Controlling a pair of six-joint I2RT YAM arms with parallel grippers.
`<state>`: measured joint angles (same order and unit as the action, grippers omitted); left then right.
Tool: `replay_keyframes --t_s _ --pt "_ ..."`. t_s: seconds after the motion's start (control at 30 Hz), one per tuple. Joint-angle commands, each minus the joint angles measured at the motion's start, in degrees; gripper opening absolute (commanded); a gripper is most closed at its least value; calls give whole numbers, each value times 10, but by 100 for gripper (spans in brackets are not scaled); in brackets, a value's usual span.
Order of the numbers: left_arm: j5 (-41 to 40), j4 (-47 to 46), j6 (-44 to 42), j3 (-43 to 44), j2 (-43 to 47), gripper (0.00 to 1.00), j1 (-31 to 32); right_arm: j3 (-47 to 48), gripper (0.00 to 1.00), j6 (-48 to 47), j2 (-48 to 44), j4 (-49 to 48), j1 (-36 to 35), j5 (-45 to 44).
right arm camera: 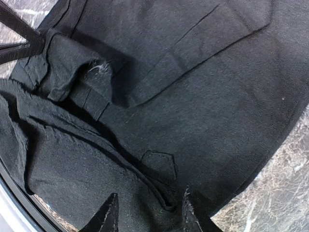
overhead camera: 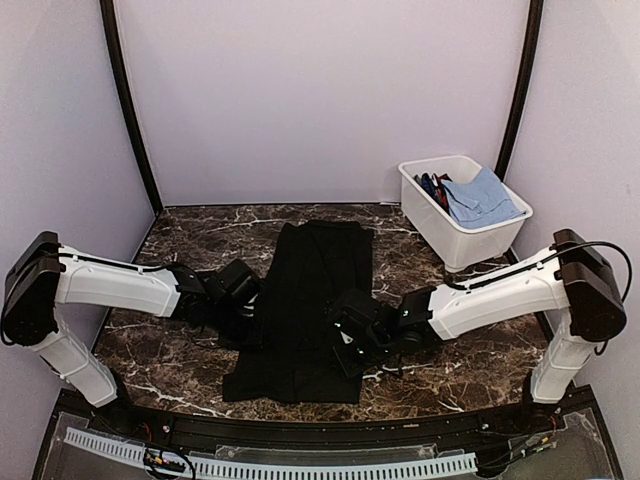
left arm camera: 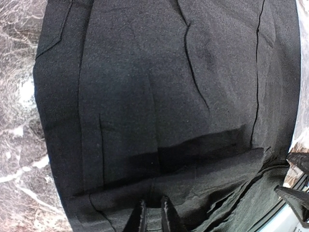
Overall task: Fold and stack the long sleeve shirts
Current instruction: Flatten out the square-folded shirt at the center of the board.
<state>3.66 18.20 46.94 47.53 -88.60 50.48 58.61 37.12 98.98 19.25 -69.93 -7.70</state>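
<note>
While it lies flat along the middle of the marble desk (overhead camera: 170,365), the black shirt (overhead camera: 312,285) sits between both arms. Far right stands a white bin (overhead camera: 470,245). Over a rumpled fold the right claw (right arm camera: 150,194) stands spread, released; the left claw (left arm camera: 153,200) is closing on a fold of the shirt.

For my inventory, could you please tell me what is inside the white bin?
The white bin holds a light blue cloth, darker clothes beside it; anything beneath is covered.

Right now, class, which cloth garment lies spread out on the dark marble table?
The plain black long sleeve shirt; the light blue garment sits crumpled in the white plastic bin instead.
</note>
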Motion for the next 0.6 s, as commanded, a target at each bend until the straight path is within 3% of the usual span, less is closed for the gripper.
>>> replay_keyframes --t_s 0.0,0.23,0.57 --pt "2 -4 -1 8 6 9 0 -4 34 5 9 -21 -7 13" --pt "1 -8 4 7 12 3 0 -8 0 8 -4 -13 -11 18" --pt "-9 -3 14 12 29 0 0 -23 0 0 -59 -19 -85 65"
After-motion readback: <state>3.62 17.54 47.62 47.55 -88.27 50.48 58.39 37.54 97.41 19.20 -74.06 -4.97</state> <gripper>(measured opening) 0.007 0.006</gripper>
